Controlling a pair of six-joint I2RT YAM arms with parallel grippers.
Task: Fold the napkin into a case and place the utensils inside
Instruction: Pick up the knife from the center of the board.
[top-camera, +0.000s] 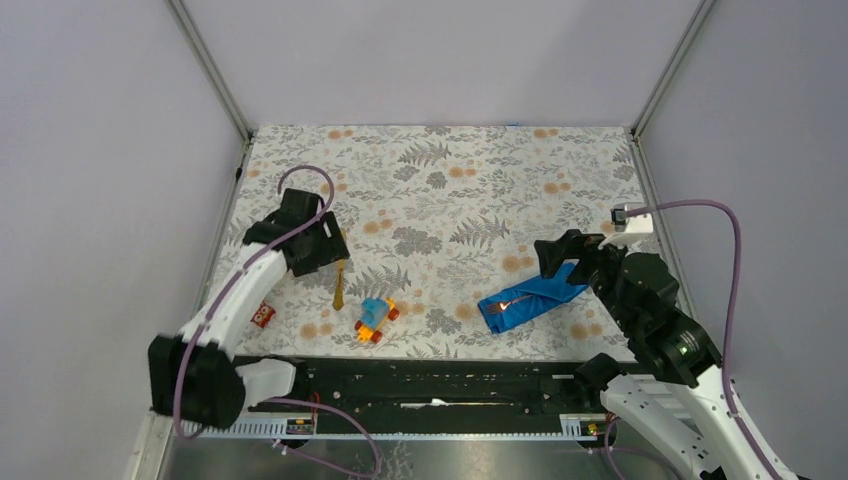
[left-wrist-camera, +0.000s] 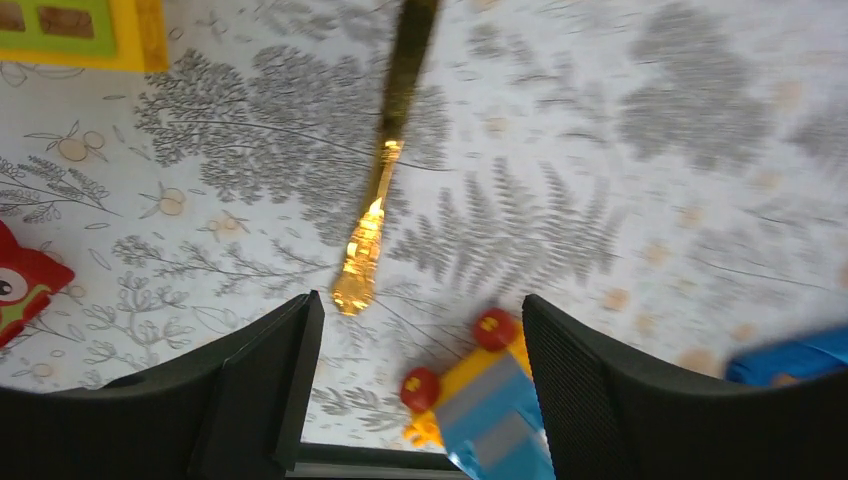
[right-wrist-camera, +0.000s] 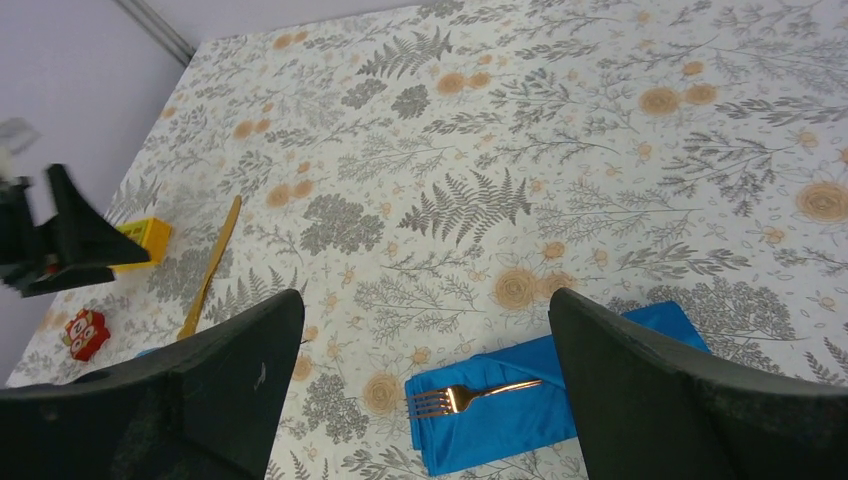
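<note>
The blue napkin (top-camera: 530, 298) lies folded into a narrow case at the right front, also in the right wrist view (right-wrist-camera: 560, 400). The golden fork (right-wrist-camera: 470, 396) is tucked into it, its tines sticking out at the left end. The golden knife (top-camera: 340, 284) lies on the cloth at the left, also in the left wrist view (left-wrist-camera: 385, 160) and the right wrist view (right-wrist-camera: 210, 268). My left gripper (top-camera: 322, 245) is open and empty just above the knife's far end. My right gripper (top-camera: 565, 262) is open and empty over the napkin's right end.
A blue-and-orange toy car (top-camera: 375, 318) sits just right of the knife's near tip, also in the left wrist view (left-wrist-camera: 490, 405). A red patterned block (top-camera: 263, 315) and a yellow block (right-wrist-camera: 140, 240) lie at the left. The table's black front rail (top-camera: 430, 385) runs below.
</note>
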